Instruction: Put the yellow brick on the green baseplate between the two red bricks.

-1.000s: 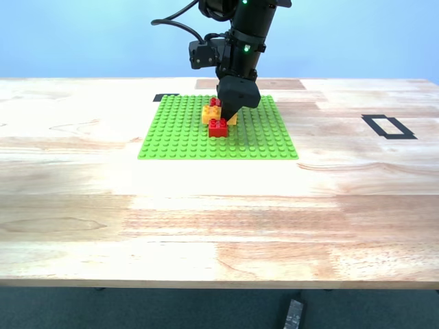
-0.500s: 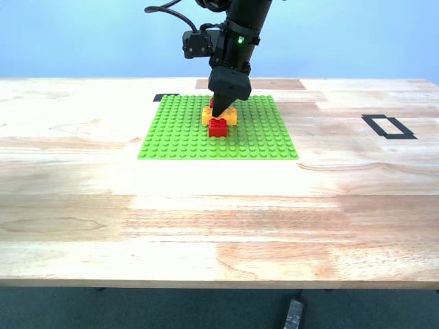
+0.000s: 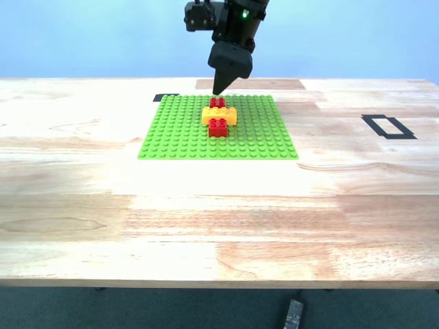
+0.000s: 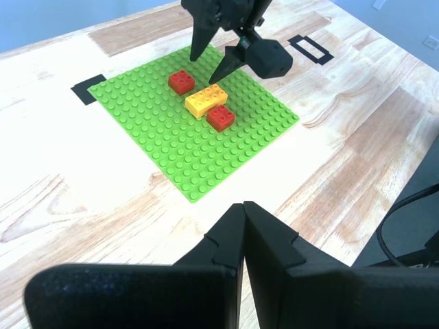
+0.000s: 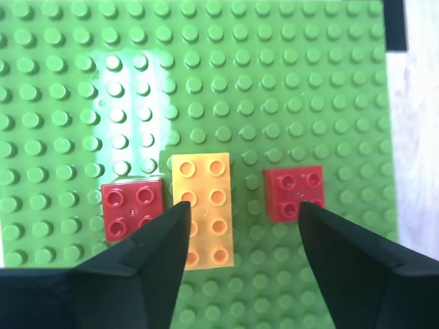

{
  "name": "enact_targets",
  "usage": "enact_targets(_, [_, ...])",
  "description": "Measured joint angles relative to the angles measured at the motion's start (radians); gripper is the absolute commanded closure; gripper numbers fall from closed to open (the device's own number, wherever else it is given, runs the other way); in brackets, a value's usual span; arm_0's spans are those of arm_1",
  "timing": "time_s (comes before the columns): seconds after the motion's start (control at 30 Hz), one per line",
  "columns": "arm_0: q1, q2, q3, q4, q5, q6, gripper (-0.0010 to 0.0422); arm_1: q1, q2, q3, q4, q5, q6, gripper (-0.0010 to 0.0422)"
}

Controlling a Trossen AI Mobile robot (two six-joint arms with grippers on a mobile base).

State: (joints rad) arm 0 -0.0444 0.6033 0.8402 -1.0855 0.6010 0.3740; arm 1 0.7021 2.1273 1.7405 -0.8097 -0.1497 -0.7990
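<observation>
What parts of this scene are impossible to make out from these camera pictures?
- Second wrist view: my second gripper has fingers that cover one corner of a red brick and part of the yellow brick; the green baseplate runs off the picture's edges.
- Exterior view: the far red brick is partly hidden behind the yellow one.
- First wrist view: my first gripper hides the table beneath it.
- Whether the yellow brick is pressed fully down cannot be told.

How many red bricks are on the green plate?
2. One red brick sits on one side of the yellow brick, close against it. The other red brick is on the opposite side with a small gap. Both are on the green baseplate. None look hidden.
</observation>
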Motion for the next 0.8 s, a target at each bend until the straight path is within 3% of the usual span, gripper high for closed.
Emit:
enact_targets(0.33, [0.000, 0.000, -0.001, -0.007, 0.000, 0.000, 0.0412, 0.007, 0.026, -0.008, -0.002, -0.010, 0.033, 0.0418])
enact_targets(0.43, [0.000, 0.000, -0.002, -0.007, 0.000, 0.000, 0.0413, 0.010, 0.025, -0.008, 0.002, -0.008, 0.032, 0.0403])
enact_targets(0.8, [0.000, 0.000, -0.002, -0.004, 0.000, 0.000, 0.0412, 0.010, 0.021, -0.047, 0.016, -0.010, 0.040, 0.0412])
